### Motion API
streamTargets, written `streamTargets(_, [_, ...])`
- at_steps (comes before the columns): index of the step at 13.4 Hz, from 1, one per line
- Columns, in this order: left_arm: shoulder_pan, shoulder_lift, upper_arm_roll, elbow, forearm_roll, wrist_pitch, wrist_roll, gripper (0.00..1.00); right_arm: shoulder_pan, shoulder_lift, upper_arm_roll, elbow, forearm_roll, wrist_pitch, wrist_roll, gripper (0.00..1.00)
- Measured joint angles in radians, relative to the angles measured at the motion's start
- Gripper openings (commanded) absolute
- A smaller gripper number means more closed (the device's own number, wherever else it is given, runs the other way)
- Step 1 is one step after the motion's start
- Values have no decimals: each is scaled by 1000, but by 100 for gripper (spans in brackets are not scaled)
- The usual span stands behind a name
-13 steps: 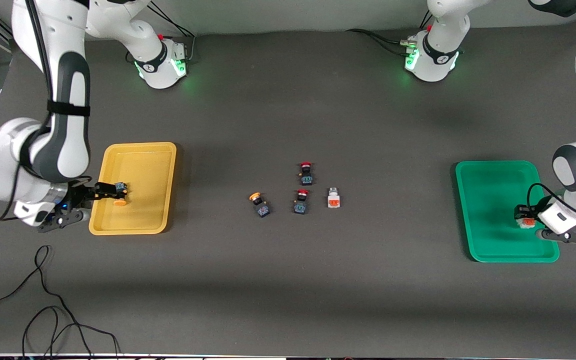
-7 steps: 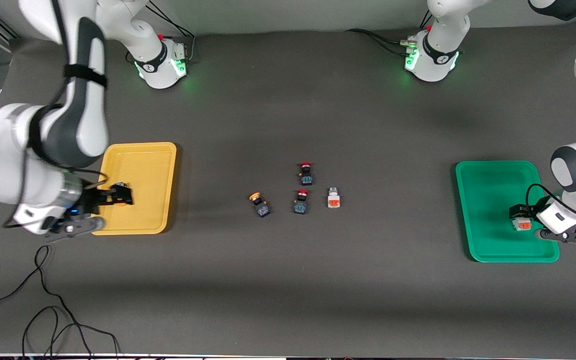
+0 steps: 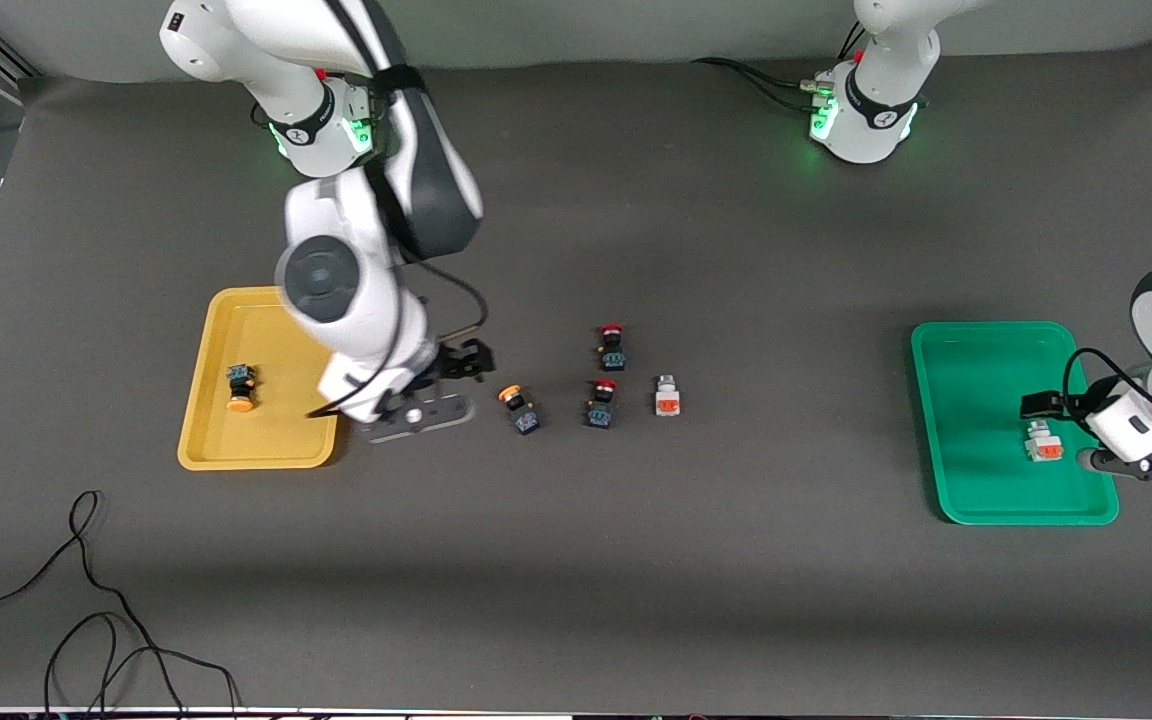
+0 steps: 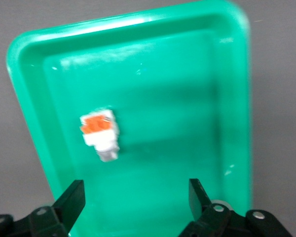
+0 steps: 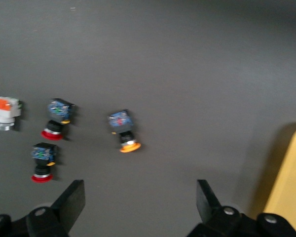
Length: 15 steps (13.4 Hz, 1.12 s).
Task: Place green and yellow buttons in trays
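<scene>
The right gripper (image 3: 471, 362), fingers spread and empty, hangs over the bench (image 3: 736, 580) between the yellow tray (image 3: 276, 310), which holds one orange-capped button (image 3: 239, 388), and another orange-capped button (image 3: 518, 408). The left gripper (image 3: 1036, 405), apparently spread, hovers over the green tray (image 3: 976, 345) above a white-grey button (image 3: 1041, 442).

The front camera looks down from high across the table, both robot bases along its top edge. The left wrist camera looks close down past the left gripper (image 4: 133, 205) onto the green tray (image 4: 29, 89). The right wrist camera looks down past the right gripper (image 5: 140, 205) at loose buttons on the mat, which the front view shares.
</scene>
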Motion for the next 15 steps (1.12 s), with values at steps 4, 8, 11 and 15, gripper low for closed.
streamTargets(4, [-111, -29, -112, 8, -3, -86, -392, 99, -14, 41, 77, -3, 0, 97, 1, 100])
streamTargets(8, [-301, 4, -199, 40, -3, -80, -795, 99, -22, 108, 167, -134, 0, 360, 1, 100])
streamTargets(11, [-442, 72, -201, 104, -2, -78, -963, 100, -24, 169, 211, -179, 0, 484, 1, 100])
streamTargets(15, [-546, 188, -200, 121, -2, 70, -1036, 99, -24, 221, 240, -182, 23, 556, 2, 54])
